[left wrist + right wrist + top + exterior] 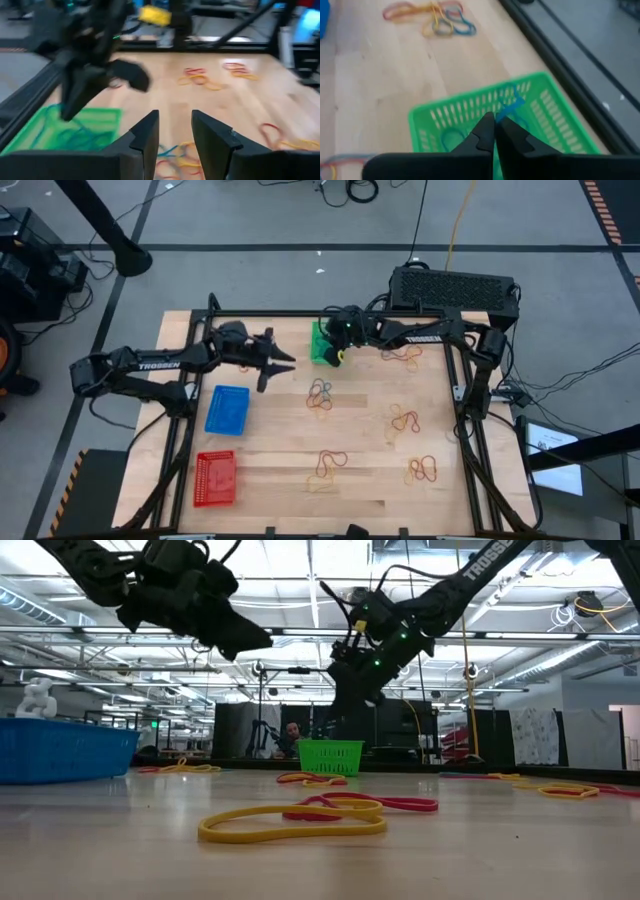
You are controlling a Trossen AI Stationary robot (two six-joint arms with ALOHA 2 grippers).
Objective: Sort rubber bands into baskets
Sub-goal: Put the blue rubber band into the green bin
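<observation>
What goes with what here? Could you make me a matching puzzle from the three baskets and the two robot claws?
1 green basket
2 blue basket
3 red basket
4 left gripper

A nearest the table's front edge
B fingers apart, nothing between them
C under the right gripper
D between the other two baskets' rows, left side

Pairs: 1-C, 2-D, 3-A, 4-B
</observation>
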